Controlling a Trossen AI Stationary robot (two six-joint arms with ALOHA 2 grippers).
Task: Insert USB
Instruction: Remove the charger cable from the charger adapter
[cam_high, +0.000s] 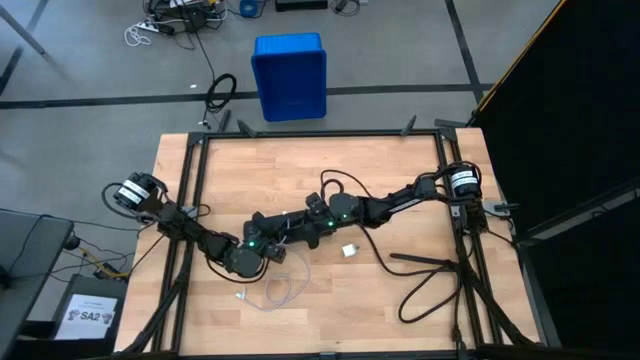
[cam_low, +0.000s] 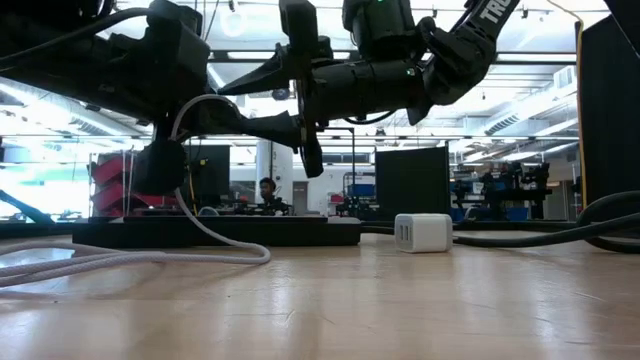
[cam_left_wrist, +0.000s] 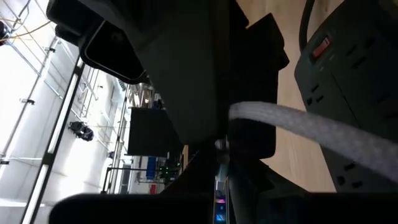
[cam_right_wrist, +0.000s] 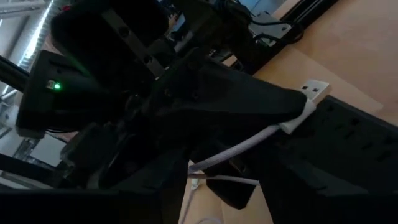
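Left gripper is clamped on the USB just behind its plug, with the metal tip poking out past the finger and the whitish cable trailing from it down onto the table in a loose loop. Right gripper sits close beside the left one, directly over the black power strip; its jaws are partly apart.

The plug hangs well above the strip, not yet seated. To do this step well, the plug likely needs squaring to the port before pushing, short slow push, and the grip kept near the tip so the cable does not bend. Small white cube adapter sits well off to the side, not involved.
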